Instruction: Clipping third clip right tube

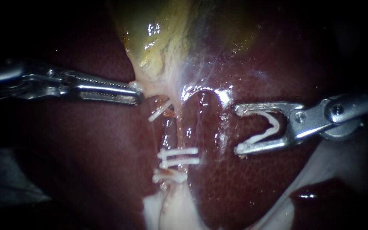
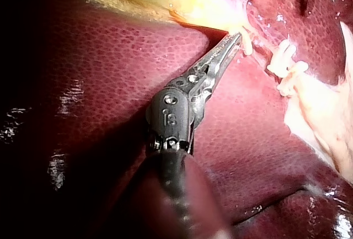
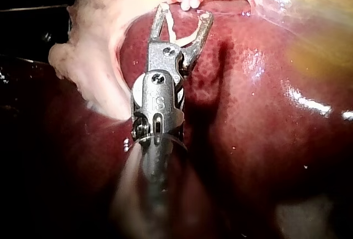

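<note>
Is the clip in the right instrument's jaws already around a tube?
No; the clip held in the right instrument jaws lies over bare liver, apart from the tube.

Slender silver left instrument (image 1: 138, 96) reaching in level, serrated jaws nearly together, pinching pale tissue (image 1: 149, 83). Silver right instrument (image 1: 238, 129) angled slightly down, jaws spread wide, both touching a white V-shaped plastic clip (image 1: 274, 124).

The endoscope's own light pools on the middle of the wet, dark red liver (image 1: 252, 187), while the view's corners sink to black. Glare flares white on the pale yellow-green gallbladder (image 1: 158, 30) and the steel right instrument (image 1: 237, 129) (both wrist views glisten likewise). What sits in the lower-left shadow is hard to tell.
</note>
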Motion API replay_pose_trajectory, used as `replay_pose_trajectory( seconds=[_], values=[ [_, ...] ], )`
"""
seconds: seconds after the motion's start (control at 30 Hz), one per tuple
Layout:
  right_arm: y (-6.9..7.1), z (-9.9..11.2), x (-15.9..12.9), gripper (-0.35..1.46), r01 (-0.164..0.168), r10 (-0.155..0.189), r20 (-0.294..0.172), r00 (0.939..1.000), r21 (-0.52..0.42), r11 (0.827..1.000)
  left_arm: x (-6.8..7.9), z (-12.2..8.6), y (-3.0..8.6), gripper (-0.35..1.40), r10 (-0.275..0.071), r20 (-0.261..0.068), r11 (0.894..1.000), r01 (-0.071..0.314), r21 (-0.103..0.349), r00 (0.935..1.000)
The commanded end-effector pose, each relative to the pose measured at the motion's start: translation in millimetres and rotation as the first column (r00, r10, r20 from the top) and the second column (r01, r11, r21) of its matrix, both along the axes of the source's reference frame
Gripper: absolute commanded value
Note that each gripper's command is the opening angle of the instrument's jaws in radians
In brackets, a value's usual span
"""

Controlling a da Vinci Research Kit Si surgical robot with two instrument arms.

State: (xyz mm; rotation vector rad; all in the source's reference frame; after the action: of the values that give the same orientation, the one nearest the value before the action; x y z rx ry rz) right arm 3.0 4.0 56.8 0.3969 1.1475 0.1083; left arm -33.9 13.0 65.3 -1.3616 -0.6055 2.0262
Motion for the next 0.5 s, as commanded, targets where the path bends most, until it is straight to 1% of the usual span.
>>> replay_pose_trajectory(
  seconds=[0.03,0.1,0.17,0.2,0.27,0.3,0.37,0.4,0.43,0.47,0.5],
  values=[
    [0.0,0.0,0.0,0.5,-0.002,0.002,0.001,1.0,-0.001,1.0,0.3,-0.4,0.2,-0.35,0.002,0.003,1.0,-0.002,0.003,1.0],
    [-0.1,-0.1,0.0,0.5,-0.002,0.002,0.001,1.0,-0.001,1.0,1.3,-1.6,0.7,-0.35,0.007,0.008,1.0,-0.007,0.011,0.9999],
    [-0.1,-0.2,0.0,0.5,0.0,0.0,0.0,1.0,0.0,1.0,2.4,-3.0,1.2,-0.35,0.002,0.002,1.0,-0.002,0.014,1.0],
    [-0.1,-0.3,0.1,0.5,0.0,0.0,0.0,1.0,0.0,1.0,3.0,-3.8,1.5,-0.35,-0.006,0.004,1.0,0.006,0.015,1.0],
    [-0.1,-0.3,0.3,0.5,0.001,-0.001,-0.001,1.0,0.002,1.0,3.7,-4.8,1.9,-0.35,-0.02,0.007,1.0,0.02,0.021,0.9998],
    [-0.1,-0.2,0.5,0.5,0.0,0.0,-0.001,1.0,0.002,1.0,3.8,-5.2,2.0,-0.35,-0.022,0.008,1.0,0.022,0.017,0.9997],
    [-0.1,-0.1,0.9,0.5,0.009,-0.009,-0.004,1.0,0.006,1.0,3.8,-5.3,2.0,-0.35,-0.02,0.008,1.0,0.02,0.012,0.9998],
    [-0.1,0.0,1.2,0.5,-0.001,0.001,-0.001,1.0,0.021,1.0,3.6,-5.3,1.9,-0.35,-0.021,0.007,1.0,0.021,0.011,0.9998],
    [-0.1,0.1,1.6,0.5,-0.002,0.002,-0.003,1.0,0.035,0.999,3.6,-5.2,1.8,-0.35,-0.022,0.007,1.0,0.022,0.01,0.9997],
    [-0.2,0.3,2.1,0.5,-0.01,0.01,-0.005,0.9999,0.066,0.998,3.5,-5.1,1.8,-0.35,-0.022,0.006,1.0,0.022,0.01,0.9997],
    [-0.2,0.5,2.5,0.5,-0.023,0.023,-0.006,0.9997,0.088,0.996,3.4,-5.0,1.7,-0.35,-0.022,0.006,1.0,0.022,0.009,0.9997]
  ],
)
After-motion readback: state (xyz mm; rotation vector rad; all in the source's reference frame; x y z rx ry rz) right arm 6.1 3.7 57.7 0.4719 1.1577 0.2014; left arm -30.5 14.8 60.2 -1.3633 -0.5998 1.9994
